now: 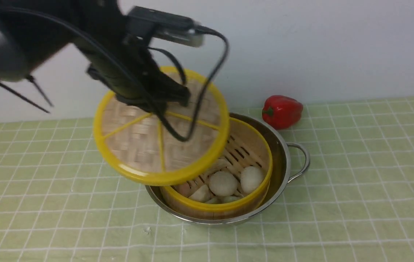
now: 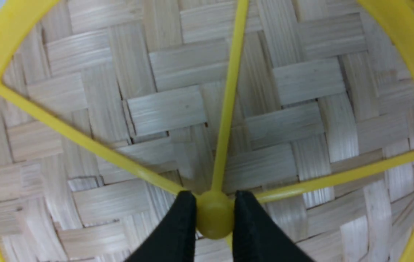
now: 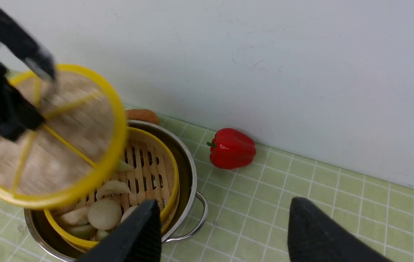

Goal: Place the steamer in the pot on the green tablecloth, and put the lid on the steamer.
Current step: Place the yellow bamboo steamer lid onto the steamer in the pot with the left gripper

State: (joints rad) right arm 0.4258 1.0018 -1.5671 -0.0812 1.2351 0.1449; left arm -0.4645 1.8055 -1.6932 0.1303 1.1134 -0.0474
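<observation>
**Lid in transit.** My left claw (image 2: 215, 203) is clamped on the yellow centre hub (image 2: 214, 223) of the flat round lid of woven bamboo strips, with its yellow plastic rim and spokes (image 1: 138, 145). I hold the lid tilted in the air over the left side of the round bamboo steamer with yellow rim and slatted floor (image 1: 216, 208). As far as I can see, the two do not touch. The steamer carries pale round dumplings (image 1: 223, 183) and sits inside the wide, shiny stainless-steel pot (image 1: 283, 156). The pot stands on the pale green, white-gridded tablecloth (image 1: 356, 182) covering the counter. My right claw (image 3: 224, 203) hangs spread apart with nothing between its fingers. A red bell pepper (image 1: 281, 111) lies beyond the pot. The first step looks done. What remains, I judge, is levelling, centring and lowering the lid.
</observation>
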